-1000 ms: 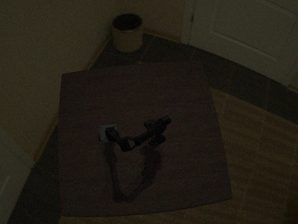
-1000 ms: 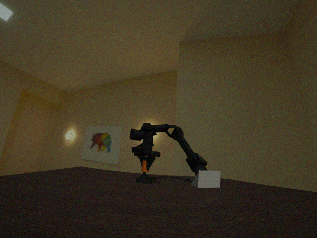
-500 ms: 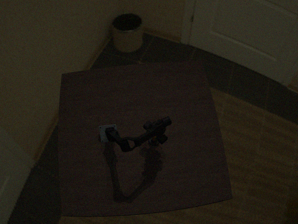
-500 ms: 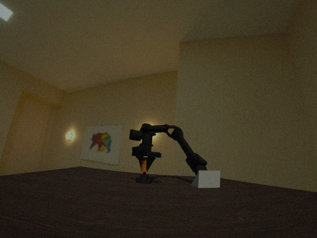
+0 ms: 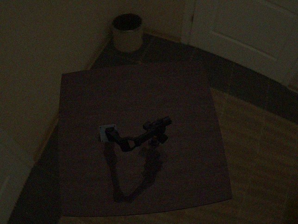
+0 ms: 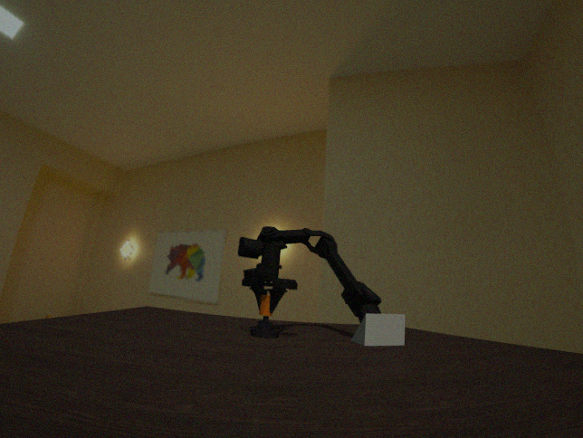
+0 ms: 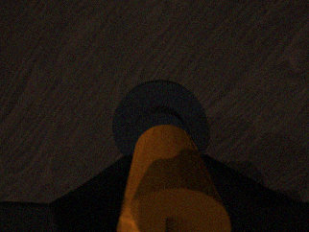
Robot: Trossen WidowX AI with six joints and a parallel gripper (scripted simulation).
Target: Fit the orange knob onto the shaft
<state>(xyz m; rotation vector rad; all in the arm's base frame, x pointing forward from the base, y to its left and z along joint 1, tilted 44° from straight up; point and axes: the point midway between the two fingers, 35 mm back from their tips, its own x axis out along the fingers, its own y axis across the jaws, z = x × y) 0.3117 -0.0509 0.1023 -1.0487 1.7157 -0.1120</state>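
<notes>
The orange knob (image 5: 155,137) (image 6: 265,306) (image 7: 165,144) is upright above the round dark pedestal (image 6: 263,332) (image 7: 160,93). My gripper (image 6: 265,309) is shut on the knob, with one finger on each side of it. In the exterior view a short length of the dark shaft (image 6: 265,319) shows between the knob's lower end and the pedestal. The knob stands above the pedestal's base, not down on it. I cannot tell whether the shaft's tip is inside the hole. The shaft's flat side is hidden.
The arm's pale base plate (image 5: 103,133) is on the table (image 5: 96,96), and a white block face (image 6: 385,329) shows at the base in the exterior view. A bin (image 5: 127,39) stands on the floor beyond the table. The light is dim.
</notes>
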